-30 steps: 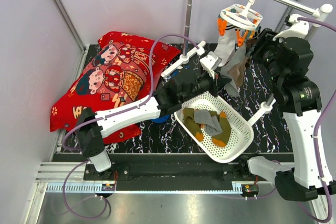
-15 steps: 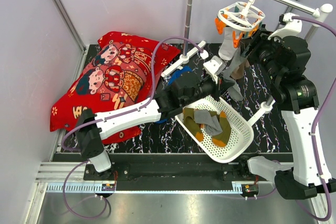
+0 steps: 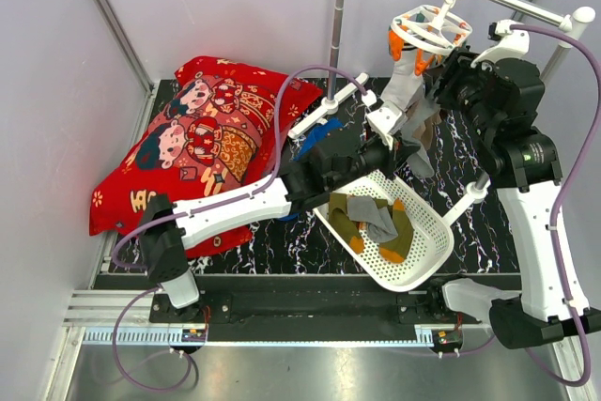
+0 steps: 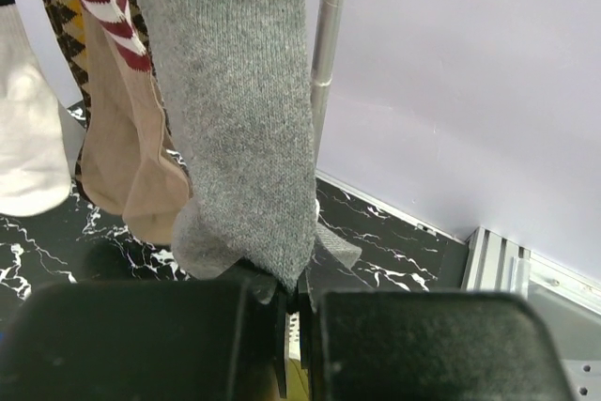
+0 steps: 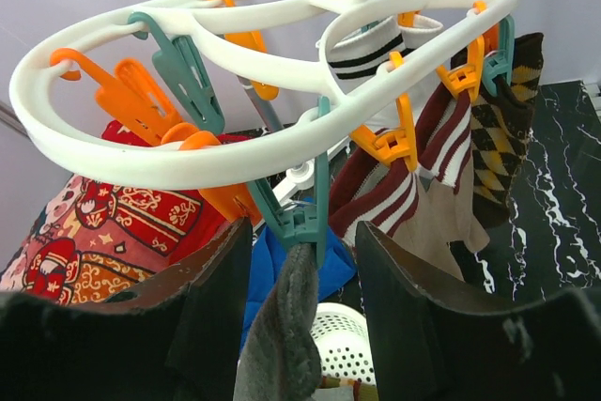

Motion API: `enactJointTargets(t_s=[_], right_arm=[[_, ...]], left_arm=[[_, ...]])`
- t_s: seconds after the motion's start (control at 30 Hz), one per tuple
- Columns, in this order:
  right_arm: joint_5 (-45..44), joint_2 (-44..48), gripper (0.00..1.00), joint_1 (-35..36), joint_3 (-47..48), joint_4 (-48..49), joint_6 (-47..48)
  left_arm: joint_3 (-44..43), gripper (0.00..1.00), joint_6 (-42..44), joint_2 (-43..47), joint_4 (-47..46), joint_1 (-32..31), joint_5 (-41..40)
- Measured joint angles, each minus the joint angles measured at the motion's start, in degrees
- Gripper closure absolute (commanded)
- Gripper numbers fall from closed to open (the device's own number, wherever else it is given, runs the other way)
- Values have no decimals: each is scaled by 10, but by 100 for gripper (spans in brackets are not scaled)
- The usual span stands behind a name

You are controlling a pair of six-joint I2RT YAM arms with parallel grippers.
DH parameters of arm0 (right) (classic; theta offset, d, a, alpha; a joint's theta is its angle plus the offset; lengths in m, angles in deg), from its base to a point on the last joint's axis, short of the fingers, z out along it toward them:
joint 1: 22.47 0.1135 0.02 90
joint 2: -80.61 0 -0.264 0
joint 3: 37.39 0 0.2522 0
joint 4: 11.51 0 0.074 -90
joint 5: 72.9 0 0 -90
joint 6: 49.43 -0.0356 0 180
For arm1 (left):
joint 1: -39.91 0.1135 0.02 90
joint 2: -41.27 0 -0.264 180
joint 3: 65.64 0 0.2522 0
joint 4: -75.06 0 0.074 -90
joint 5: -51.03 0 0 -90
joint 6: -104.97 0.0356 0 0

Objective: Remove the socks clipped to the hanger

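Note:
The white round hanger hangs by its hook from the rail. From its pegs hang a white sock with dark bands, a maroon-striped one, a brown checked one and a grey sock. A teal peg clips the top of the grey sock. My right gripper is open, one finger on each side of that peg, apart from it. My left gripper is shut on the grey sock above its toe, below the hanger.
A white perforated basket under the hanger holds olive-and-orange and grey socks. A red patterned pillow lies at the left, a blue cloth behind the basket. An upright metal pole stands close behind the socks.
My right gripper has moved a little sideways and now straddles the teal peg. My left gripper has barely moved with the grey sock in it.

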State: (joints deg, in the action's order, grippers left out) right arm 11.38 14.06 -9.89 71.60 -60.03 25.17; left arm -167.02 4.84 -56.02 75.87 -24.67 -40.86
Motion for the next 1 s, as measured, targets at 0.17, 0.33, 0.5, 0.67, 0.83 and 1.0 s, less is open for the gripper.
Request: enactJointTargets(t_s=[0.17, 0.33, 0.5, 0.67, 0.83, 1.0], right_arm=[[4, -5, 44, 0, 0, 5, 7], [2, -5, 48, 0, 0, 15, 17], [-5, -6, 62, 0, 0, 28, 21], [-8, -7, 80, 0, 0, 35, 25], [-9, -8, 88, 0, 0, 37, 27], [-9, -7, 90, 0, 0, 37, 25]], left_arm=[[-5, 100, 3, -10, 0, -2, -1], [-5, 100, 5, -16, 1, -4, -2], [-7, 100, 7, -20, 0, -5, -3], [-10, 100, 7, -21, 0, -6, -3], [-12, 100, 7, -21, 0, -7, -3], [-12, 100, 7, -21, 0, -7, -3]])
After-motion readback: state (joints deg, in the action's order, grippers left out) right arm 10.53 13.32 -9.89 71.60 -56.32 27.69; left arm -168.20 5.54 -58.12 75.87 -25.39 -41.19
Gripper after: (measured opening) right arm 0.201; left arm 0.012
